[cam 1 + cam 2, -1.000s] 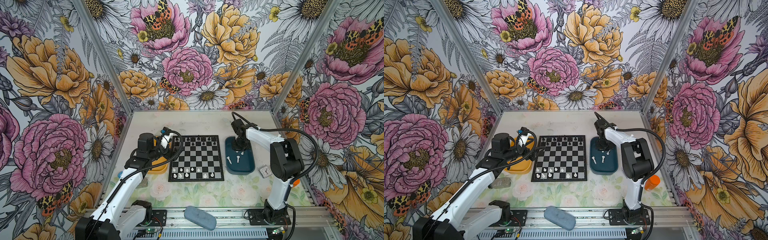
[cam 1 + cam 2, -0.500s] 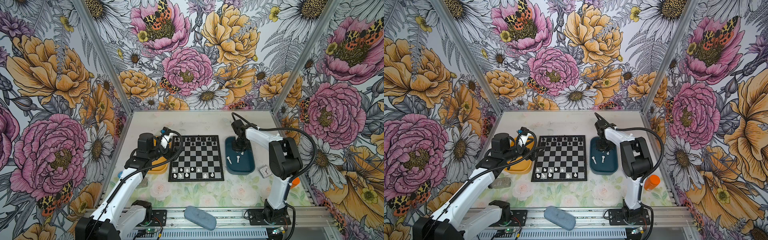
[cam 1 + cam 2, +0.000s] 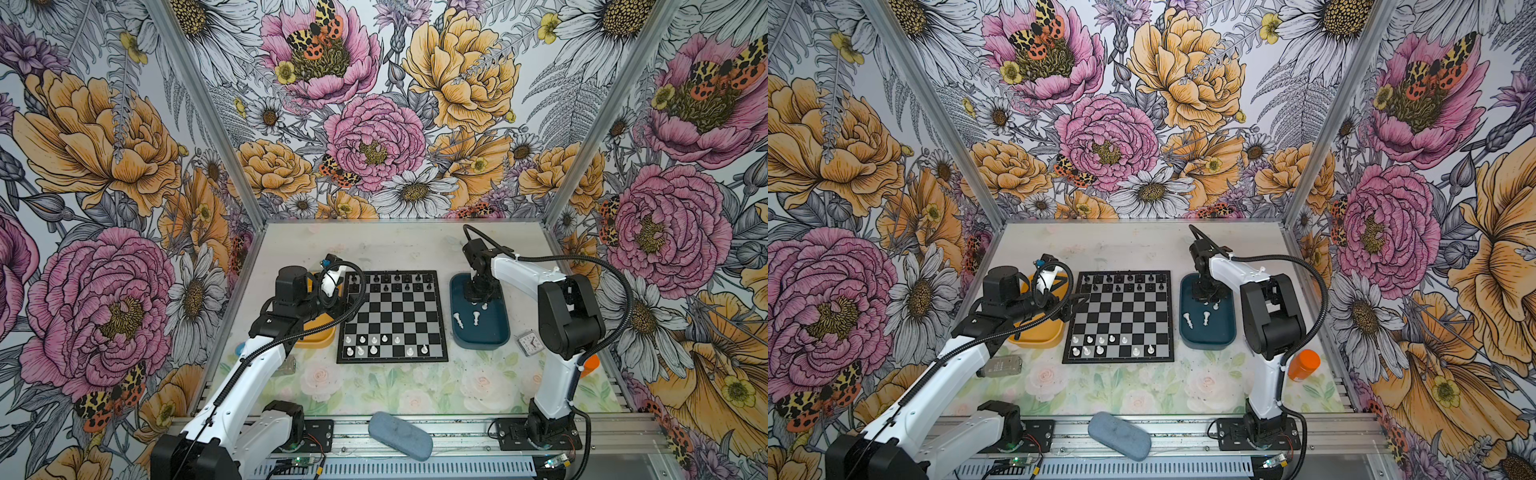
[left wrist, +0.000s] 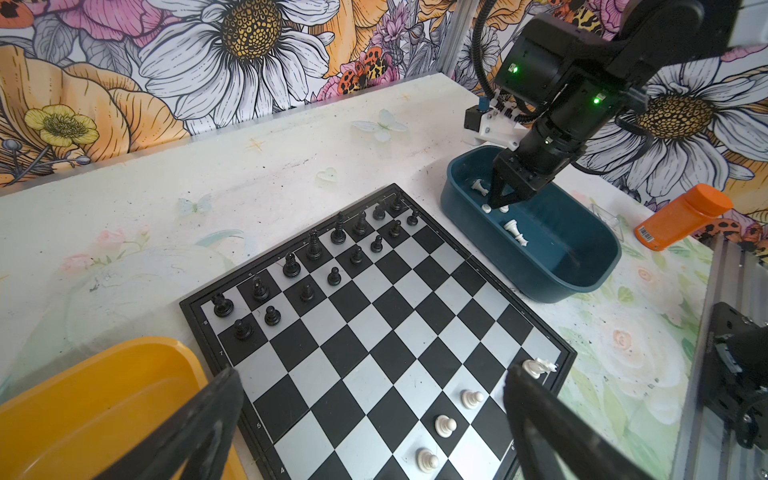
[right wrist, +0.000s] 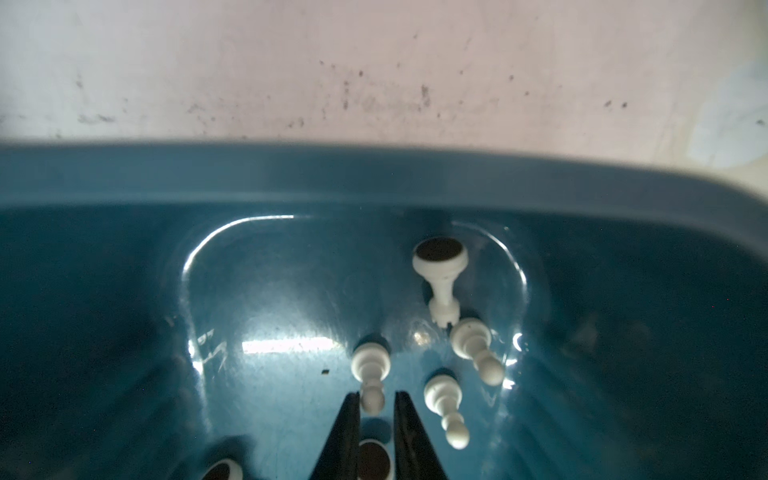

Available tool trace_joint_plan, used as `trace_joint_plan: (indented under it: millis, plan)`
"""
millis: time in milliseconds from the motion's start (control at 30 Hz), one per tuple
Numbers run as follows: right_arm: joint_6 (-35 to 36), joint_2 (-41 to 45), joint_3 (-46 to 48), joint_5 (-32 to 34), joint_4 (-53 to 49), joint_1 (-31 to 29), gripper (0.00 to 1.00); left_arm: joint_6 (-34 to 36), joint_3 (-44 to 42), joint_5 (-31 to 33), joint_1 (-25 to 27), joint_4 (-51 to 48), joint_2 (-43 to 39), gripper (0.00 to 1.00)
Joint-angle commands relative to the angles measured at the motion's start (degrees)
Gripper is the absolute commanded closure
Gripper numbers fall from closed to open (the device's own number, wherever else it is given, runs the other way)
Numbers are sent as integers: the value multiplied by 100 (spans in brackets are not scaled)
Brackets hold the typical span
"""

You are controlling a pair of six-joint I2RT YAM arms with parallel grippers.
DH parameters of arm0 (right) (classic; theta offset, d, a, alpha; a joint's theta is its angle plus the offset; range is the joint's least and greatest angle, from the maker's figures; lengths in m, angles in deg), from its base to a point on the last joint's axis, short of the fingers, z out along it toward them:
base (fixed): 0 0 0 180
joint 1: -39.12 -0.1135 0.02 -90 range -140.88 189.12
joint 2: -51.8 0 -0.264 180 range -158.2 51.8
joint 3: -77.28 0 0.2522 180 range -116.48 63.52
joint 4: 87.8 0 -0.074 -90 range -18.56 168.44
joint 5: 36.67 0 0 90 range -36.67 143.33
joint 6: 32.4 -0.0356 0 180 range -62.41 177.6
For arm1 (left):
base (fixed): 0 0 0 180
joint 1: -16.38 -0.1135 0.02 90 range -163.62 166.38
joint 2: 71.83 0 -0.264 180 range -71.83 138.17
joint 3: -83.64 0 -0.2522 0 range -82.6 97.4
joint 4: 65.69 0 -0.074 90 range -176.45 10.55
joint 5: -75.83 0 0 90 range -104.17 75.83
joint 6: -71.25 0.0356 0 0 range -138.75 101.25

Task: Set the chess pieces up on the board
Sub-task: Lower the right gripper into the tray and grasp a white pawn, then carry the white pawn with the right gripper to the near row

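Observation:
The board point(image 3: 392, 307) point(image 3: 1121, 311) lies mid-table, with black pieces on its far rows and several white chess pieces point(image 3: 374, 345) on its near rows. More white pieces lie in the blue tray point(image 3: 478, 343) point(image 4: 582, 266). My right gripper point(image 5: 376, 409) point(image 3: 480, 297) reaches down into that tray's far end. It is part open around the head of a white pawn point(image 5: 370, 368), and other pawns point(image 5: 442, 392) stand close beside it. My left gripper point(image 4: 370, 386) point(image 3: 1073, 305) hovers wide open over the board's left edge by the yellow tray point(image 4: 83, 415), holding nothing.
An orange bottle point(image 3: 1304, 365) stands right of the right arm, and a small clock point(image 3: 528, 344) sits by the blue tray. A grey-blue pad point(image 3: 400, 434) rests on the front rail. A clear greyish box point(image 3: 1000, 365) lies under the left arm.

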Motion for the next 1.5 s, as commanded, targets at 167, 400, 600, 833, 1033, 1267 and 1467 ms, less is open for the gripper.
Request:
trace_joint_plan:
  millis: [167, 400, 600, 833, 1033, 1267, 1467]
  plan:
    - [40, -124, -216, -45, 96, 36, 81, 13, 155, -140, -26, 120, -7, 1]
    - [49, -200, -206, -42, 101, 43, 85, 13, 155, -133, -29, 118, -8, 1]
    - [49, -183, -214, -3, 96, 35, 99, 13, 155, -133, -31, 118, -8, 1]
    - [-33, 201, -175, -57, 72, 10, 100, 13, 152, -126, -30, 119, -12, 1]
    - [-190, 816, -429, 41, -378, -470, 100, 20, 146, -125, -26, 118, -31, 1]
    - [-513, 1065, -866, -132, -816, -1413, 100, 21, 137, -165, -14, 131, -76, 1]
    - [-921, 833, -901, -467, -798, -2215, 100, 21, 120, -185, 22, 144, -127, 1]
